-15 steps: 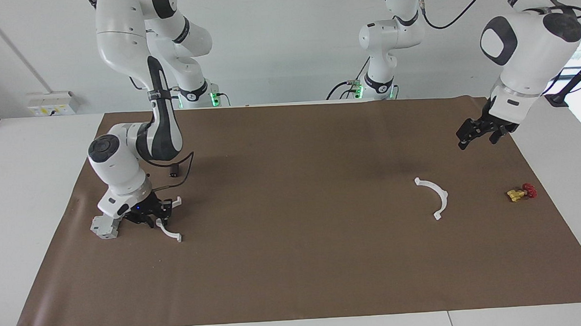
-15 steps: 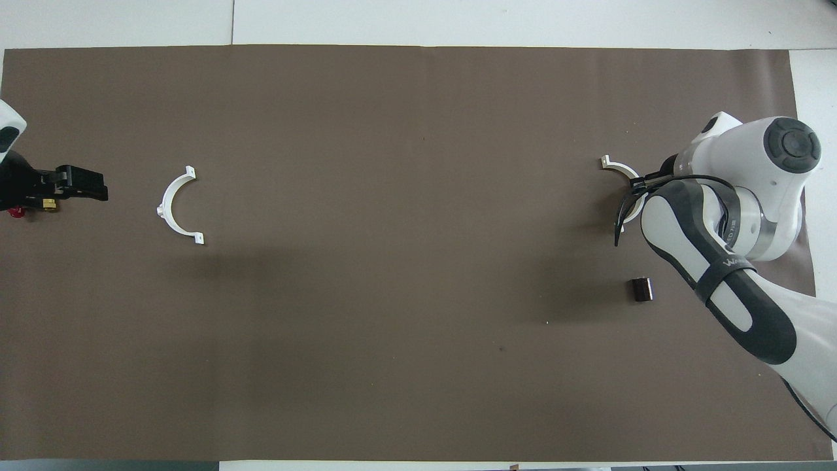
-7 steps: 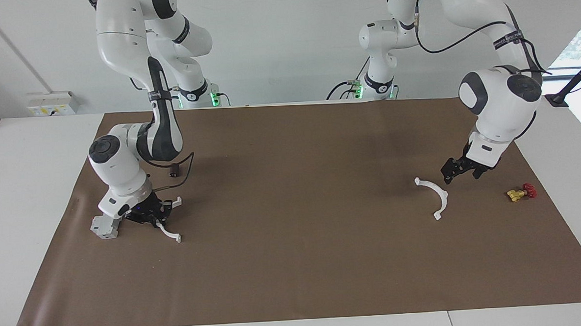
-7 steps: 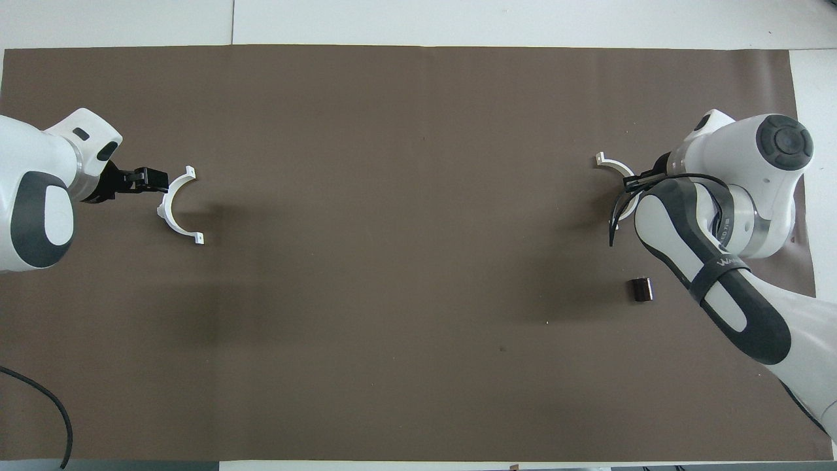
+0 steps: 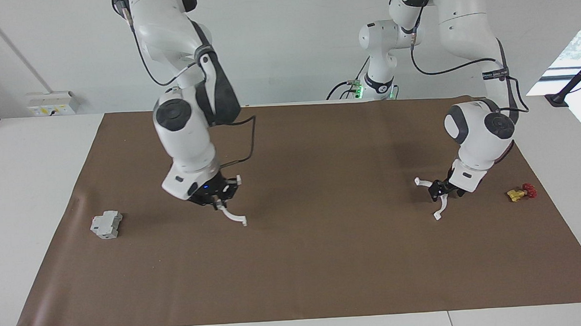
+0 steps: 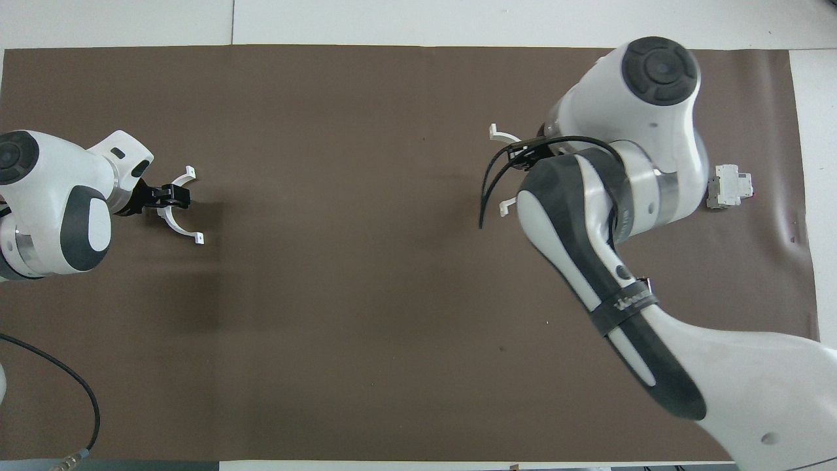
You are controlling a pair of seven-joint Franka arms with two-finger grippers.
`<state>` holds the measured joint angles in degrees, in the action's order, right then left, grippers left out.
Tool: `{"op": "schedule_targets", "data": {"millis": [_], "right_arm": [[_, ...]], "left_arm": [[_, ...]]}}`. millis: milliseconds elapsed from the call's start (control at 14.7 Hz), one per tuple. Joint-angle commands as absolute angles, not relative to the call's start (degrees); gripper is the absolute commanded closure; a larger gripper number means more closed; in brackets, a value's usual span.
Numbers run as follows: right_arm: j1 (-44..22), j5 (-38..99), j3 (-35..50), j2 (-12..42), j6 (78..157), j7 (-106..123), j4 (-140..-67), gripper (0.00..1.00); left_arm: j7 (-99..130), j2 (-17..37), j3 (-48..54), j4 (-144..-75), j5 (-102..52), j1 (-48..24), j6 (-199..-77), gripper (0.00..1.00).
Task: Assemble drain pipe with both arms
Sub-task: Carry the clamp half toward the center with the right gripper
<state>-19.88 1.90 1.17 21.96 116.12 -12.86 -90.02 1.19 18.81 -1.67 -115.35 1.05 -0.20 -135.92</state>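
The drain pipe is in two white half-rings. My right gripper (image 5: 217,195) is shut on one half-ring (image 5: 235,216) and holds it above the brown mat, toward the right arm's end. In the overhead view its tabs (image 6: 495,132) stick out from under the right arm, which hides the gripper. The other half-ring (image 5: 438,206) lies flat on the mat toward the left arm's end. My left gripper (image 5: 441,189) is down at this half-ring's middle, open, with a finger on each side of the rim. It shows in the overhead view too (image 6: 172,195), over the arc (image 6: 178,227).
A grey blocky box (image 5: 106,225) sits on the mat near the right arm's end, also seen from overhead (image 6: 729,186). A small yellow and red part (image 5: 520,192) lies beside the left arm's wrist. The small dark cylinder is hidden by the right arm.
My right gripper has lifted its half-ring away from the grey box and carried it toward the table's middle. My left gripper has come down onto the other half-ring, which has not moved.
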Motion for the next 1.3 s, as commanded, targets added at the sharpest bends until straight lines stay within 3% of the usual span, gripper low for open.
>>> {"op": "schedule_targets", "data": {"millis": [0, 68, 136, 205, 273, 614, 1227], "right_arm": [[-25.7, 2.1, 1.0, 26.2, 118.5, -21.8, -88.1, 1.00], [-29.5, 2.0, 0.9, 27.2, 122.2, -25.4, -88.2, 1.00], [-31.4, 1.8, 0.9, 28.0, 124.5, -27.1, -89.1, 1.00], [-32.5, 1.7, 0.9, 28.7, 125.9, -27.5, -89.7, 1.00], [-32.7, 1.7, 0.9, 29.1, 126.8, -27.5, -90.3, 1.00], [-32.6, 1.4, 0.9, 30.4, 133.0, -27.1, -93.4, 1.00], [-34.4, 0.2, 0.9, 33.5, 136.1, -26.5, -92.7, 1.00]], "left_arm": [[1.8, 16.9, -2.1, -117.5, 0.4, -0.7, -136.9, 0.08], [2.7, 16.8, -2.1, -117.5, 0.4, -0.8, -136.8, 0.11], [3.9, 16.6, -2.1, -117.5, 0.4, -0.8, -136.8, 0.36], [5.0, 16.6, -2.1, -117.5, 0.4, -0.8, -136.8, 0.77], [6.8, 16.6, -2.1, -117.5, 0.4, -0.8, -136.8, 1.00], [8.3, 16.0, -2.0, -117.4, 0.4, -0.8, -136.7, 1.00], [8.3, 14.2, -2.0, -114.5, 0.8, -2.9, -134.2, 1.00]]}}
